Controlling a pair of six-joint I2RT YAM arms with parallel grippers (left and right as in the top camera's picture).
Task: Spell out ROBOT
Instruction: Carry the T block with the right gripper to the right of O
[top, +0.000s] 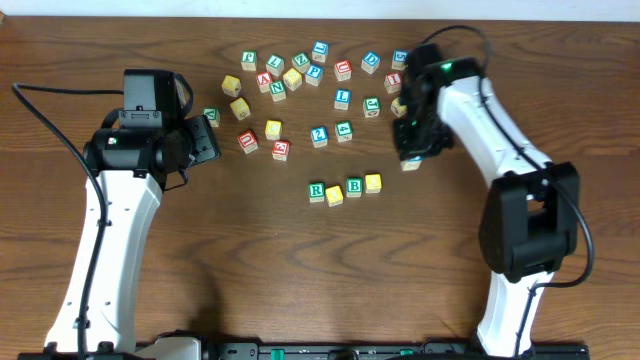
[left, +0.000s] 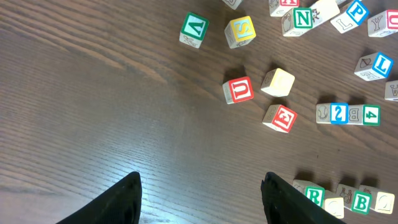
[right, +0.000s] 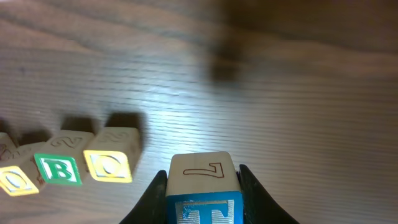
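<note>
Item: blue-lettered T cube, clamped in right gripper. Yellow O cube, ending R-O-B-O, lies to this gripper's left. Step: fifth letter. Next: seat T beside that O, aligned. Left gripper: jaws apart, empty.

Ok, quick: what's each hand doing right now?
Left hand: open, nothing between its fingers.
Right hand: closed on the blue-lettered T cube.
</note>
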